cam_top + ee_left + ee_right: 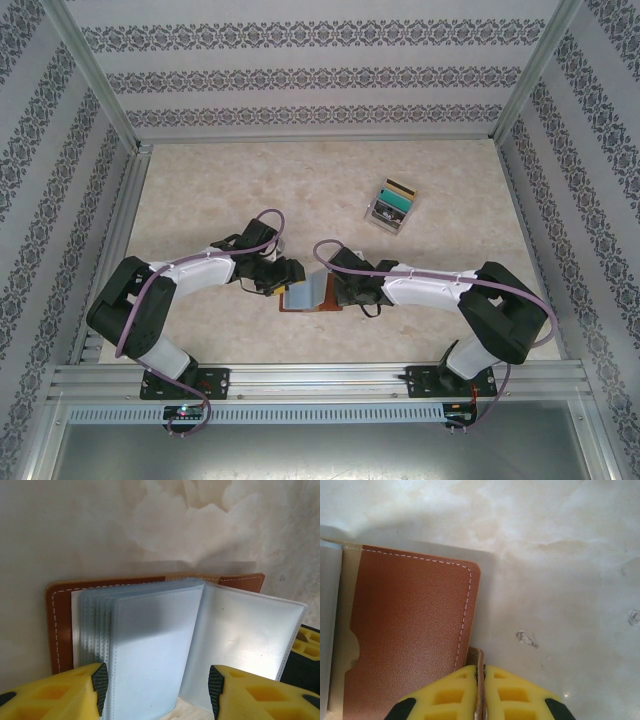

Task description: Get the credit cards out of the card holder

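The brown leather card holder (322, 303) lies spread open on the table between my two arms. In the left wrist view its pale blue-grey pockets (150, 645) fan up from the brown cover (60, 630). My left gripper (157, 687) is open, its pads (100, 685) either side of the front pocket's lower edge; the left pad is against the stack. My right gripper (481, 680) is shut on the holder's snap tab (476, 655), beside the right-hand brown flap (410, 630). The credit cards are hidden; the pockets look blank. From above, the left gripper (285, 280) and right gripper (340, 292) flank the holder.
A clear plastic box (393, 203) with coloured cards stands at the back right of the marble-patterned table (250, 190). Patterned walls and metal rails close in the table on three sides. A small scuff (526, 639) marks the table near the right gripper.
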Robot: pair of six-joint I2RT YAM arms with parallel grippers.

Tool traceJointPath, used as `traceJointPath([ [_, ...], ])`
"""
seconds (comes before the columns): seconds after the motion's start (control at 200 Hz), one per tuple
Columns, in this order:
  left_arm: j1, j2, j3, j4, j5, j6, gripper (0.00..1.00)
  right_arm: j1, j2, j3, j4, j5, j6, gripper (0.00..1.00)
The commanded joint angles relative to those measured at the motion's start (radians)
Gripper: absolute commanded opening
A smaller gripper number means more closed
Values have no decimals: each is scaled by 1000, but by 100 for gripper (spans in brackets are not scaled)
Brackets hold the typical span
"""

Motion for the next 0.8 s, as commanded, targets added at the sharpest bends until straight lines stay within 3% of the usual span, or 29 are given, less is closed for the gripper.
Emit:
traceJointPath([
  [0.0,-15,-27,-15,-7,-41,-1,58,-4,2,-8,6,-10,19,0],
  [0.17,-17,21,-23,47,4,-15,57,-4,5,-7,12,-13,19,0],
  [0.365,-31,15,-59,230,86,-87,58,-4,8,-11,22,-16,26,0],
  [0.714,-49,-1,-48,295,127,-95,76,-6,-6,-35,44,-16,43,0],
  [0.794,-57,2,-40,303,136,-96,77,-5,-7,-36,44,-15,45,2],
])
